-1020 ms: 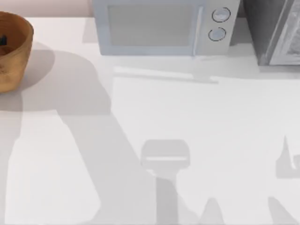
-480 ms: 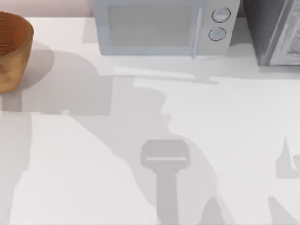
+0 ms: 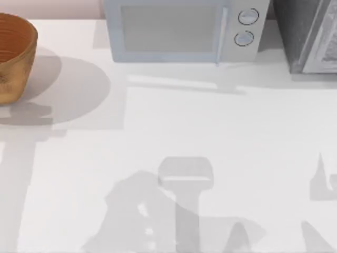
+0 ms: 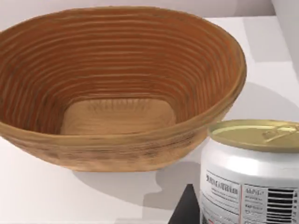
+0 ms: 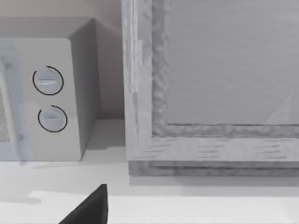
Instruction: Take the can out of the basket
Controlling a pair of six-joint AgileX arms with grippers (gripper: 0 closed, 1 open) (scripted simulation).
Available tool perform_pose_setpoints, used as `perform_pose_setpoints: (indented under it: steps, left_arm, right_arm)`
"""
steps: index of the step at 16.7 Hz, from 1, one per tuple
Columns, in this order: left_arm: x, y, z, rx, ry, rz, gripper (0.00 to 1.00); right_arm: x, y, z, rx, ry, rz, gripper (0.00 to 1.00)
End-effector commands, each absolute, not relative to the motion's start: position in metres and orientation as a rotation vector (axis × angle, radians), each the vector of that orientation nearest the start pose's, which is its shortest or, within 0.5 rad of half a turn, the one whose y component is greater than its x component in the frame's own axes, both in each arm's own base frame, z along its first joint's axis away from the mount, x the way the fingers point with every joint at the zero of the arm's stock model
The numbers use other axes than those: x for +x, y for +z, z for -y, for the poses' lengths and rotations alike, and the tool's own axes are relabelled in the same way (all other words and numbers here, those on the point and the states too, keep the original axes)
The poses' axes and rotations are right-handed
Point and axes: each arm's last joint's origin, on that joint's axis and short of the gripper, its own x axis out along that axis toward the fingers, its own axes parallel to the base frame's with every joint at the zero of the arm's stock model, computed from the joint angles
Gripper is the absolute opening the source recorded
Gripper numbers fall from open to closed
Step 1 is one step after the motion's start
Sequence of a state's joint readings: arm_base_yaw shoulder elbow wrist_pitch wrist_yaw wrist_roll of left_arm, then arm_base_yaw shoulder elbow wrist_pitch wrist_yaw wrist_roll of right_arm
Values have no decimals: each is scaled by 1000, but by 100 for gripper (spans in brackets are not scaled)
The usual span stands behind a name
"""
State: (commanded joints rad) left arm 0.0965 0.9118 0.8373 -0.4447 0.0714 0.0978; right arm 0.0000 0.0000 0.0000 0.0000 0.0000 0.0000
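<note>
In the left wrist view, the can [image 4: 252, 172] sits closest to the camera, upright, its gold lid with a pull tab facing up and its white label showing lettering and a barcode. A dark wedge of the left end effector [image 4: 186, 207] shows just beside the can's lower side; whether its fingers are spread or closed, and whether they clasp the can, cannot be told from this. Beyond the can stands the basket [image 4: 117, 84], its ribbed orange-brown walls curving down to a flat base with nothing lying on it. The can is outside the basket, near its outer wall, though whether it rests on the counter [image 4: 42, 191] or hangs above it cannot be told.

In the right wrist view, a dark corner of the right end effector [image 5: 88, 210] sits nearest, its opening impossible to judge. Farther off at 10 o'clock is the side of a microwave [image 5: 56, 98] with two round dials, and at 1 o'clock a grey framed cabinet [image 5: 210, 93].

The top view gives the wider layout: the basket [image 3: 13, 58] at 10 o'clock on the counter [image 3: 210, 121], the microwave [image 3: 184, 31] at 12 o'clock along the far edge, and the grey cabinet [image 3: 308, 34] at 2 o'clock. Soft shadows fall across the near counter.
</note>
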Motion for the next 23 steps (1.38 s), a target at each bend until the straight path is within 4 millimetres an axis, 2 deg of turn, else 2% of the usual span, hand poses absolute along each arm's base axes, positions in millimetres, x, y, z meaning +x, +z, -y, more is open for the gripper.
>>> perform_pose_setpoints:
  steps: [3, 5, 8, 11, 13, 20, 23]
  left_arm:
    - [142, 262, -8, 44, 6, -335, 0]
    - [121, 230, -4, 36, 7, -229, 0]
    - [108, 189, -1, 19, 5, -103, 0]
    - [106, 165, 1, 4, 2, -20, 0]
    - [106, 160, 1, 0, 0, 0, 0]
    - [106, 160, 1, 2, 3, -6, 0]
    - [109, 174, 4, 6, -55, 4, 0]
  right_arm:
    - [106, 160, 1, 0, 0, 0, 100]
    - [106, 160, 1, 0, 0, 0, 100]
    - [106, 160, 1, 0, 0, 0, 100]
    - [106, 160, 1, 0, 0, 0, 100]
    - [106, 160, 1, 0, 0, 0, 100]
    - [106, 160, 1, 0, 0, 0, 100]
    - [106, 160, 1, 0, 0, 0, 100]
